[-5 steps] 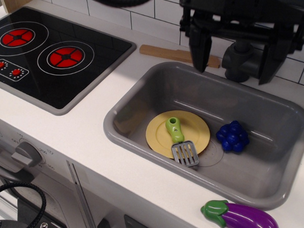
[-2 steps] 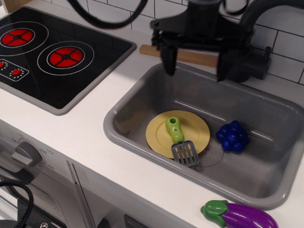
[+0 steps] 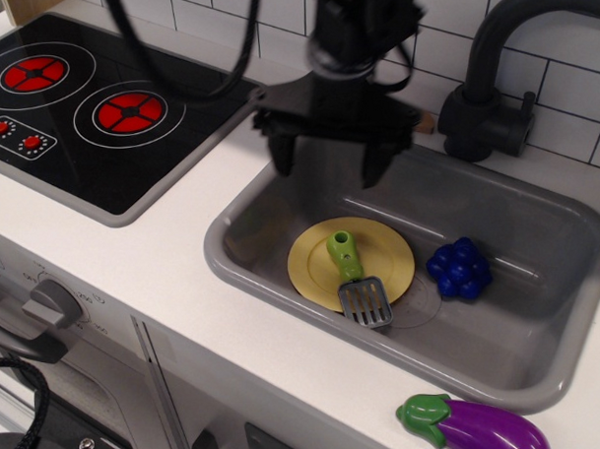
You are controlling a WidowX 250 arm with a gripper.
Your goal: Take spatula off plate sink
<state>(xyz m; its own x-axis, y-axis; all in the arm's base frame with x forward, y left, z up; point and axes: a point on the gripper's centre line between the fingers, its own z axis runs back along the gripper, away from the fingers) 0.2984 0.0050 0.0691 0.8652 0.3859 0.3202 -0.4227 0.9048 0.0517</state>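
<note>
Now lower, leftward — claw (image 3: 328,169) over sink (image 3: 533,321).

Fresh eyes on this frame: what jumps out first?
The black hand, open, hangs over the back-left of the grey sink. Below it, the green-handled spatula lies on the yellow plate, its head over the plate's front rim. Blue grapes sit beside the plate; a purple eggplant lies on the counter.

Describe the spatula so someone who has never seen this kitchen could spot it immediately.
Look in the grey sink, right of the black stovetop. On its floor sits a pale-yellow plate, and the spatula lies across it, its head overhanging the plate's near rim. Its lime-green handle and slotted grey head set it apart from the blue grapes alongside.
</note>
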